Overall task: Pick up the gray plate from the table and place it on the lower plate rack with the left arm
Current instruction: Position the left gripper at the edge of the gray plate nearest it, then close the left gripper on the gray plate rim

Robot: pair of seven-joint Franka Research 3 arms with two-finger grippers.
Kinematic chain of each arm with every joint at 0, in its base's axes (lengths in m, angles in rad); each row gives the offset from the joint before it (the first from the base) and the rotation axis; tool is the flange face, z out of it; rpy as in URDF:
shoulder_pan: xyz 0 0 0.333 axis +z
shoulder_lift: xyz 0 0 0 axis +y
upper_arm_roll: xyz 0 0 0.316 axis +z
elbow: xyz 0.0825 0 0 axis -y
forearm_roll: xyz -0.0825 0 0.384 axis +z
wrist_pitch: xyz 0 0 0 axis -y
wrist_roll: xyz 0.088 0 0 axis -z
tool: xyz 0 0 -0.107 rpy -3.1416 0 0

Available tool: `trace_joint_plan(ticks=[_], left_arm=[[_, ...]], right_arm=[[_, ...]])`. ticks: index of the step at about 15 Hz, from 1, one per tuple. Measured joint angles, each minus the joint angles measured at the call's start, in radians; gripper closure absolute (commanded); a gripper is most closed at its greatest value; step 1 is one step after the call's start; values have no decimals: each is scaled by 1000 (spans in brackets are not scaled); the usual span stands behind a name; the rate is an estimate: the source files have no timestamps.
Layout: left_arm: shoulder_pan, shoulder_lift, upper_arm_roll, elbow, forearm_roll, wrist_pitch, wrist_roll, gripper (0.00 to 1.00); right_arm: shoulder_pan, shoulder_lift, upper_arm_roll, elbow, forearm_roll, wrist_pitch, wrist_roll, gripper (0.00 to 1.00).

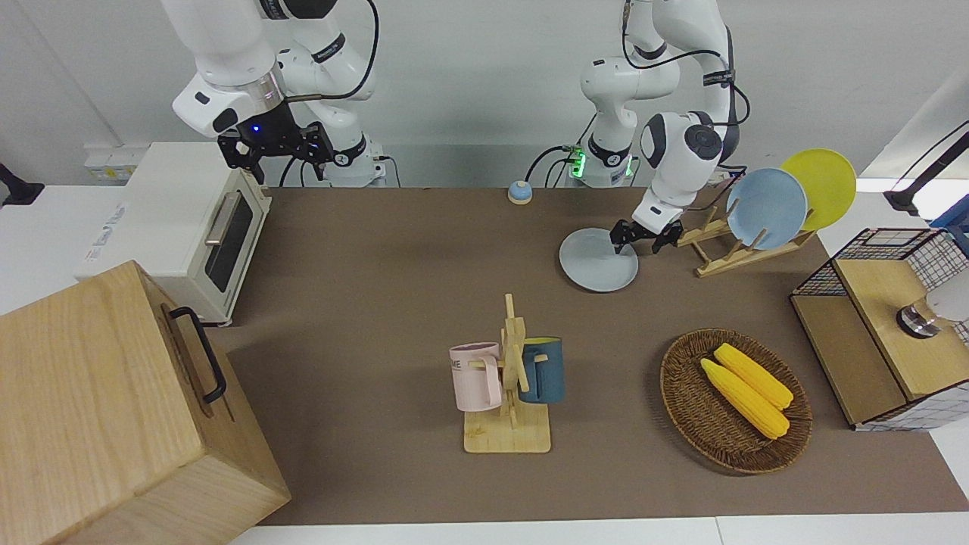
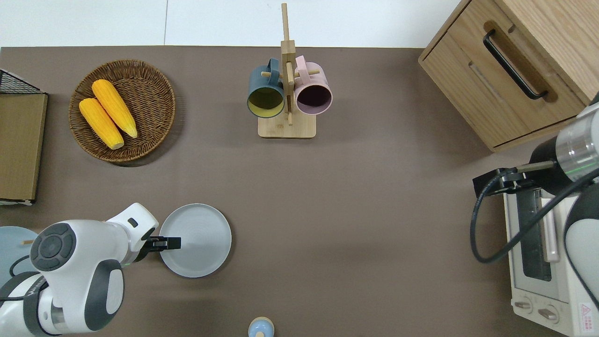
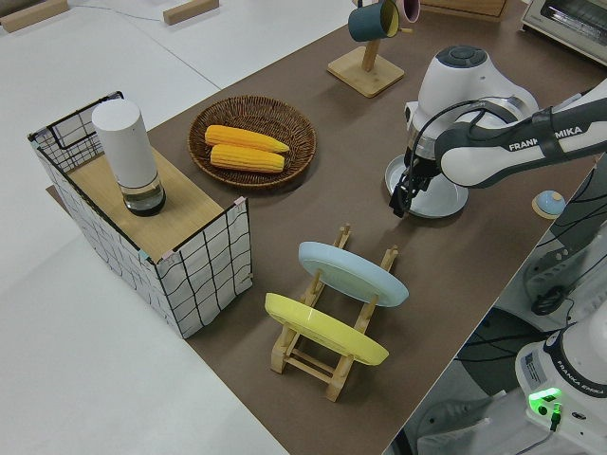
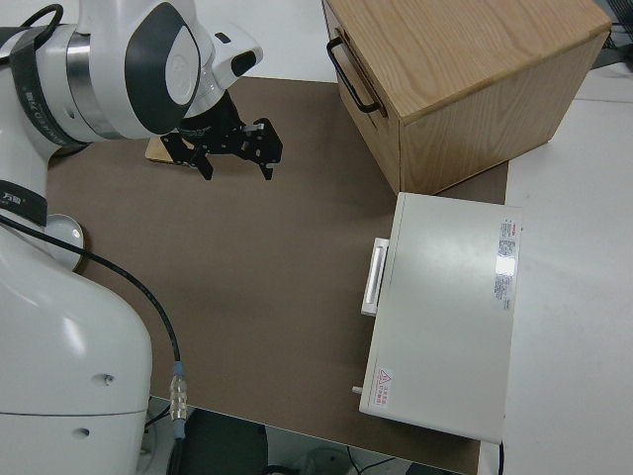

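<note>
Front view: gray plate (image 1: 598, 260) flat on the surface, beside the lower plate rack (image 1: 730, 246). Left end effector (image 1: 644, 238) at its rim, fingers apart.

Overhead: end effector straddles the rim toward the left arm's end.

Left side view: rack holds the light blue plate (image 3: 352, 273) and yellow plate (image 3: 325, 329). Advise seating fingers across the rim before closing.

Right arm parked.
</note>
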Motion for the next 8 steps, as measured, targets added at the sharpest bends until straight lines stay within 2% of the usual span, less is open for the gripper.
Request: trace_joint_plan(ticks=[3, 8], left_arm=[[0, 26, 0, 0, 0, 16, 0, 293], [0, 35, 0, 0, 0, 33, -16, 853]], right_arm=[[0, 0, 0, 0, 0, 0, 0, 17], [0, 0, 0, 0, 0, 0, 0, 17]])
